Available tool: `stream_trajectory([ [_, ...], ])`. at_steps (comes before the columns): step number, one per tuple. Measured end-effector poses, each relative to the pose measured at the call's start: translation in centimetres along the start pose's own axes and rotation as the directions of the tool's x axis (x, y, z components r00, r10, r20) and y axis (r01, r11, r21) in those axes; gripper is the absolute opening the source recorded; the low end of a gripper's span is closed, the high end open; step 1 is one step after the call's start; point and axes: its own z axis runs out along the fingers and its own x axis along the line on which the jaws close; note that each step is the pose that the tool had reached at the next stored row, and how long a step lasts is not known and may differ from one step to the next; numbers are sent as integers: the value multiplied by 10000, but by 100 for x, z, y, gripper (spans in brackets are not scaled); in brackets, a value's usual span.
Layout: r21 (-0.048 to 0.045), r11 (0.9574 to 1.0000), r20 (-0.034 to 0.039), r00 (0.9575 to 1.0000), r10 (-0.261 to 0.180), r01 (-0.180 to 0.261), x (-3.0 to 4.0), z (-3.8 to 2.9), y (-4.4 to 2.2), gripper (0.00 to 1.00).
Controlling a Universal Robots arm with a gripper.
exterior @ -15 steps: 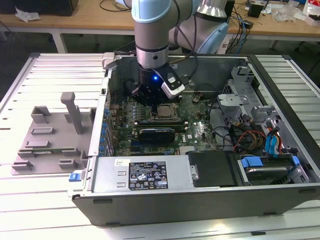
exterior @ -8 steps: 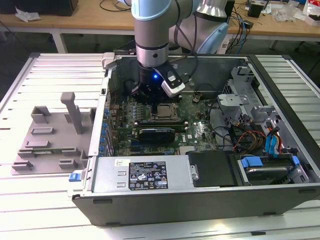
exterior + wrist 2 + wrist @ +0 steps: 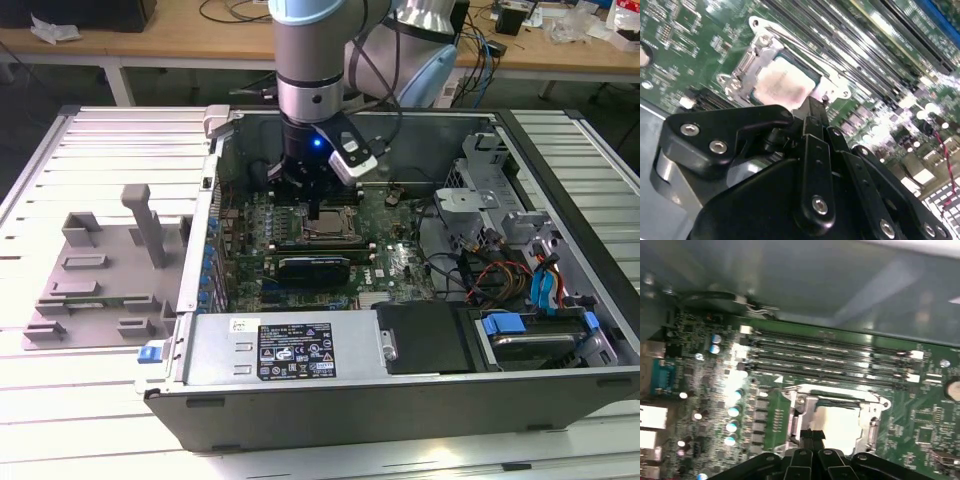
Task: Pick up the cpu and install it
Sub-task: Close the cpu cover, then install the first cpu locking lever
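Arm's down inside the case [image 3: 560,160]. Fingers [image 3: 815,125] are pinched together with nothing between them, tips right at the edge of the cpu [image 3: 782,87], which lies flat in the socket [image 3: 746,70].
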Motion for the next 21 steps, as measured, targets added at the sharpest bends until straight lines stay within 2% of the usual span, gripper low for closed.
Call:
stream_trajectory([
  [1, -1, 10000, -3, 10000, 0, 0, -35, 2, -5, 11],
  [3, -1, 10000, -9, 10000, -2, 1, -152, 9, -22, 11],
  [4, -1, 10000, -8, 10000, -2, 2, -178, 10, -25, 11],
  [7, 0, 10000, -9, 10000, 1, -1, -186, -8, -27, 11],
  [9, 1, 10000, -9, 10000, 19, -19, -191, -101, -30, 11],
  [11, 5, 10000, -11, 10000, 57, -57, -197, -224, -35, 11],
  [21, 8, 9999, -13, 9999, 121, -121, -198, -236, -35, 11],
])
